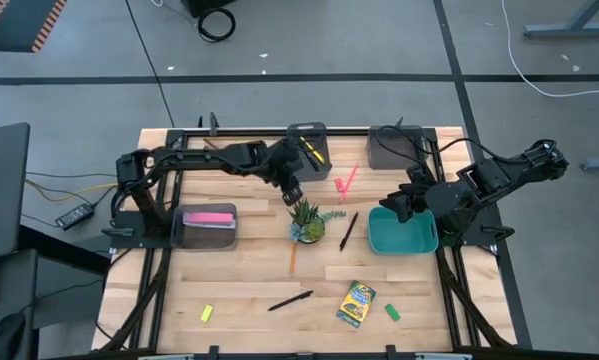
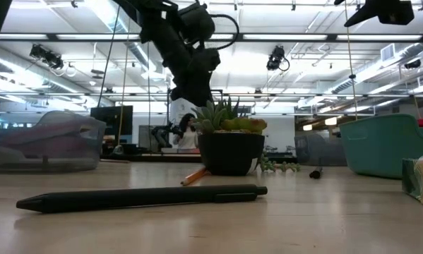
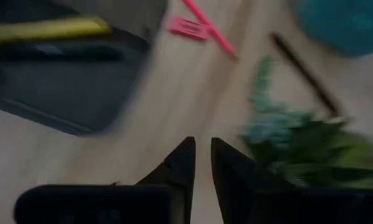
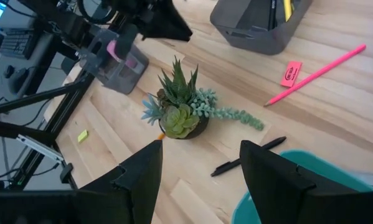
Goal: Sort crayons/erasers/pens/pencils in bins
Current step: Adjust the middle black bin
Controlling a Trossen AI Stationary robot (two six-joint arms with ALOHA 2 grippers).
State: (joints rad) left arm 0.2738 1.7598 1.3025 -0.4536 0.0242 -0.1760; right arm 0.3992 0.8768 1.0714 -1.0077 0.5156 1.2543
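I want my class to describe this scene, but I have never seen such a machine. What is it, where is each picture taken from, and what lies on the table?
Two dark robot arms sort stationery into bins. One picture looks down from above, one level along the tabletop, two from the wrists. The left gripper hangs empty beside the potted plant, jaws nearly together. The right gripper waits, jaws open, over the teal bin. Loose on the wooden table: a crayon box, a black pen, a pink pencil, a green eraser.

Four bins (image 1: 403,232), one plant (image 1: 307,221), two black pens (image 1: 290,300) on the table.
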